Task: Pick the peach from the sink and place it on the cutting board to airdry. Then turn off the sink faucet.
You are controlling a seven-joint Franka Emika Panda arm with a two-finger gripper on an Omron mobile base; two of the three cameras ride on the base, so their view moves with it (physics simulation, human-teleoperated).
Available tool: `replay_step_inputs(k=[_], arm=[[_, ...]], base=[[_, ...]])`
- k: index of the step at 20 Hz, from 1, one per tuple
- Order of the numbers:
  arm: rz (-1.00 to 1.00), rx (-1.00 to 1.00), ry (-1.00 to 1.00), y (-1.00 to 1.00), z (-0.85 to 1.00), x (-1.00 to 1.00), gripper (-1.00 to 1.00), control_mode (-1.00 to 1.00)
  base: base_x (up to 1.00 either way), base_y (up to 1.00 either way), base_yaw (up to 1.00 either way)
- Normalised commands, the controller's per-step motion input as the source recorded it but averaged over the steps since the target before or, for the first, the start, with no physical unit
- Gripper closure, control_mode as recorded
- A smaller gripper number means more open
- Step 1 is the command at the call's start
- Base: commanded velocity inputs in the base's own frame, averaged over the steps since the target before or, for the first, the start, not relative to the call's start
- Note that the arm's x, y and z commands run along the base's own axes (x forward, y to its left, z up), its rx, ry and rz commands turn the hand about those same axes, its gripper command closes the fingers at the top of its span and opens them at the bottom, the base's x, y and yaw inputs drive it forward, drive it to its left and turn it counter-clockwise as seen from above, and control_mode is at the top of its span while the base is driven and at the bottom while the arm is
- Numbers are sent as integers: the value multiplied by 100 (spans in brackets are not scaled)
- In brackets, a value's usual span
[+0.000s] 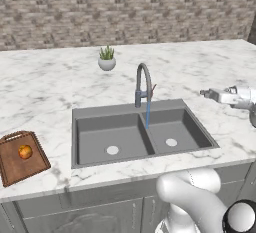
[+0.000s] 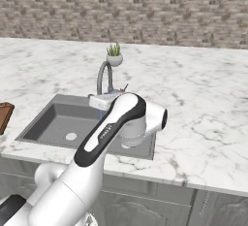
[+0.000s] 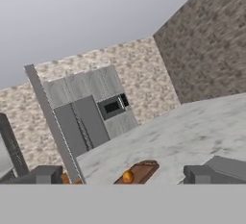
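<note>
Your gripper [image 1: 204, 93] hangs level above the counter to the right of the sink [image 1: 140, 132], fingers pointing left and spread apart with nothing between them. The peach [image 1: 25, 151] already rests on the cutting board [image 1: 21, 158]. Water runs from the sink faucet [image 1: 143, 84]; its lever lies just left of the fingertips.

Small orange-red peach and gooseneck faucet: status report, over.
Two-finger gripper empty, right of tall grey gooseneck faucet, jaws unclear. Small orange-red peach on reddish-brown wooden cutting board. Blue water stream running; nothing in the way.
</note>
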Motion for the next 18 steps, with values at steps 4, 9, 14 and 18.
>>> replay_step_inputs(k=[4, 9, 14, 18], arm=[[2, 0, 2, 0, -24, 20, -100, -100], [6, 0, 0, -1, -27, 26, -100, -100], [7, 0, 0, 0, -27, 33, -100, -100], [7, 0, -4, -1, -18, 35, -100, -100]], base=[[0, 0, 0], [0, 0, 0], [0, 0, 0], [0, 0, 0]])
